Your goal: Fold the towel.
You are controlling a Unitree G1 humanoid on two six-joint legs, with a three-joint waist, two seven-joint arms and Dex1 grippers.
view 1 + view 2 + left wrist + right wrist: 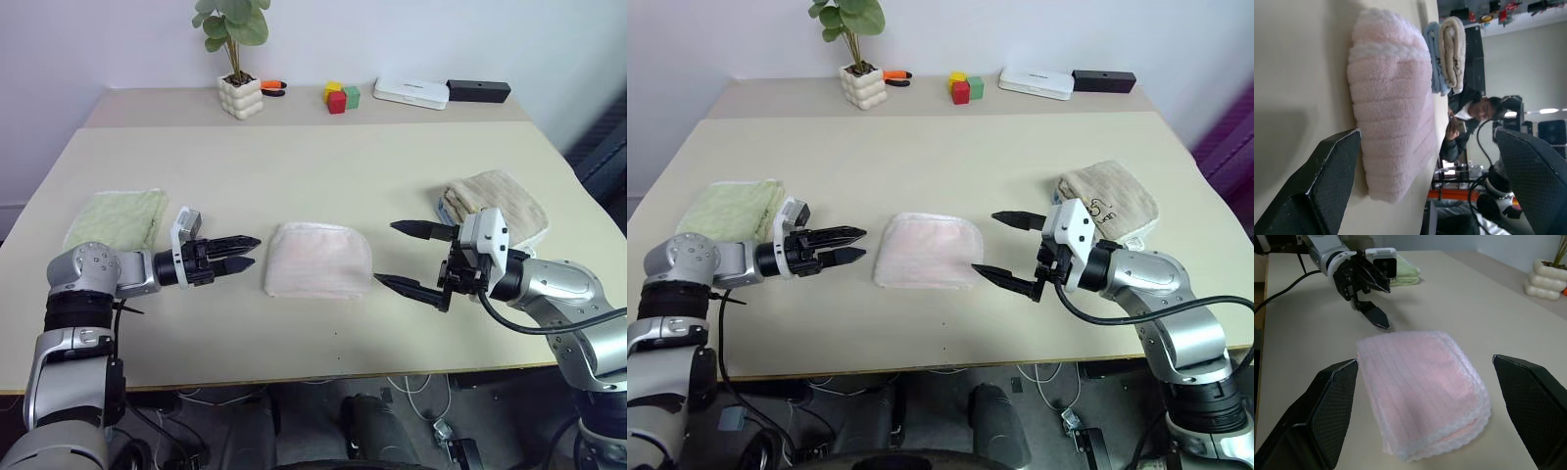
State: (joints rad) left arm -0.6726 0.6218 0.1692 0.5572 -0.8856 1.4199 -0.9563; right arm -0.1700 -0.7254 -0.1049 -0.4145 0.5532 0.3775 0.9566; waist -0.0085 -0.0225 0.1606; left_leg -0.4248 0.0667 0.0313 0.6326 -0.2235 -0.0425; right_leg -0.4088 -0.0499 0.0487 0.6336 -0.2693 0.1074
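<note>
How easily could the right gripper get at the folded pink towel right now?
Probably easily: the right gripper hangs open beside the folded pink towel, with bare table between them.

Readable text: none on any item.
Folded tan terry towel [1109, 203] by the table's right edge: a small dark mark on its upper face, too small to make out as letters.
White flat box [1036, 83] at the table's far edge: no legible label.
</note>
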